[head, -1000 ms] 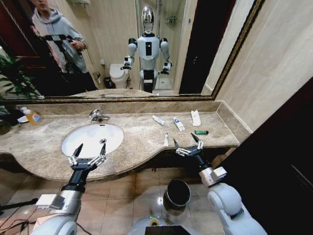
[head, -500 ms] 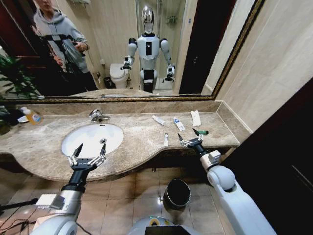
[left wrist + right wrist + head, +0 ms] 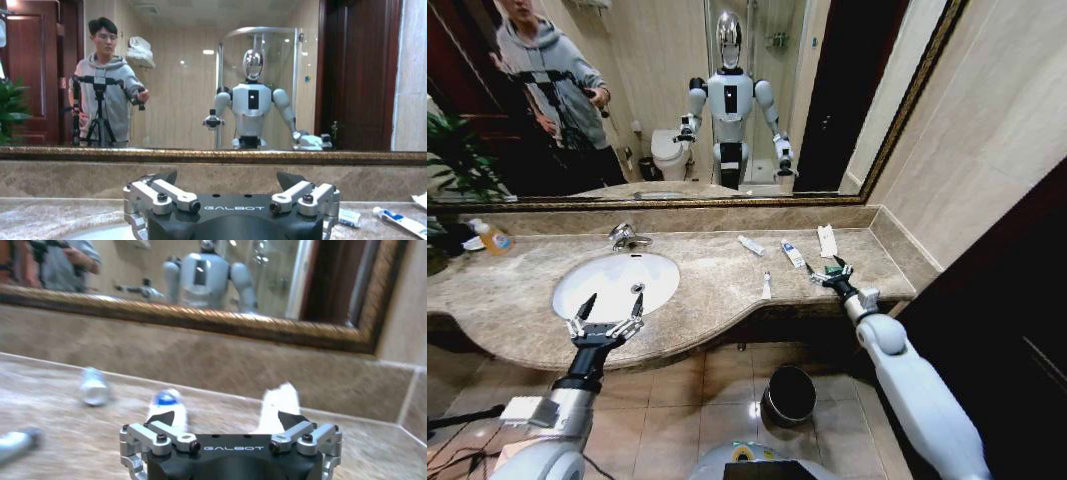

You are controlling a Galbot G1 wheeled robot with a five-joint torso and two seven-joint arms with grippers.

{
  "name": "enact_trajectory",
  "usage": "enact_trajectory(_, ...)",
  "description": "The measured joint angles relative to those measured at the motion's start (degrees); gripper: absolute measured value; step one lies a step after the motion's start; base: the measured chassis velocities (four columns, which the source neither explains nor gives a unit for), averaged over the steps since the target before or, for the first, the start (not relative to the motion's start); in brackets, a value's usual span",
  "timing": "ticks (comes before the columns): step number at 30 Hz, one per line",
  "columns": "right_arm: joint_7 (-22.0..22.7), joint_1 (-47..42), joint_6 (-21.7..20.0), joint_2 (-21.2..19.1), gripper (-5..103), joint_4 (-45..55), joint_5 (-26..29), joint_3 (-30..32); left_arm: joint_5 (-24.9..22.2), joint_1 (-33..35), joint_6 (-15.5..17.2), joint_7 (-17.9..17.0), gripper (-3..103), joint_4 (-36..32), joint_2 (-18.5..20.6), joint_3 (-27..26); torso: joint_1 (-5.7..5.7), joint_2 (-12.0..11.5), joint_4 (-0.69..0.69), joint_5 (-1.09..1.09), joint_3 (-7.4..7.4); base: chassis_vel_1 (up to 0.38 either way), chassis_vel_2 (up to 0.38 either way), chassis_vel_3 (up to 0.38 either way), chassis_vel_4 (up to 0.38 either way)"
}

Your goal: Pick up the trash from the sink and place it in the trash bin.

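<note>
Worktop [image 3: 717, 285]: carrying all the trash; none is lying in the sink [image 3: 617, 283].
Right arm: reaching farther out than a second ago, from the worktop's front edge to the far right of the sink.
Right gripper [image 3: 830, 270]: now arriving at the green-black piece [image 3: 835, 269], jaws spread, nothing held.
Left gripper [image 3: 607, 312]: still hovering at the sink's near rim, jaws open, empty.
Bin [image 3: 789, 394]: standing on the floor below the worktop, right of the sink.
Tubes [image 3: 793, 253]: lying right of the sink, next to the wrapper [image 3: 827, 241] and the stick [image 3: 766, 285].
Meaning: first pick seems about to begin.
</note>
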Motion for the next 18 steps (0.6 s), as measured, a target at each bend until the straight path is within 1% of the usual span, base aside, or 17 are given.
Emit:
enact_trajectory(2,-0.23,2.54,0.32,-0.17,100,-5.08,1.05,0.17,0.00,0.00,0.00,0.00,100,0.00,0.00,0.00,0.00,0.00,0.01,-0.01,0.00,0.000,0.000,0.000,0.000)
enact_trajectory(7,-0.37,3.58,0.20,-1.22,100,-9.09,3.38,1.14,0.00,0.00,0.00,0.00,100,0.00,0.00,0.00,0.00,0.00,0.00,-0.02,0.00,0.000,0.000,0.000,0.000)
enact_trajectory(14,-1.61,1.92,-0.56,-2.35,100,-10.03,6.33,1.66,0.00,0.00,0.00,0.00,100,0.00,0.00,0.00,0.00,0.00,-0.01,-0.01,-0.01,0.000,0.000,0.000,0.000)
enact_trajectory(15,-1.90,1.71,-0.64,-2.39,100,-10.21,6.62,1.71,0.00,0.00,0.00,-0.01,100,0.00,-0.01,0.00,-0.01,0.01,0.00,-0.05,-0.02,0.000,0.000,0.000,0.000)
enact_trajectory(18,-1.93,1.47,-0.86,-2.03,100,-10.20,6.76,1.79,0.00,0.00,0.00,0.00,100,0.00,0.00,0.00,-0.01,0.01,0.00,-0.03,-0.02,0.000,0.000,0.000,0.000)
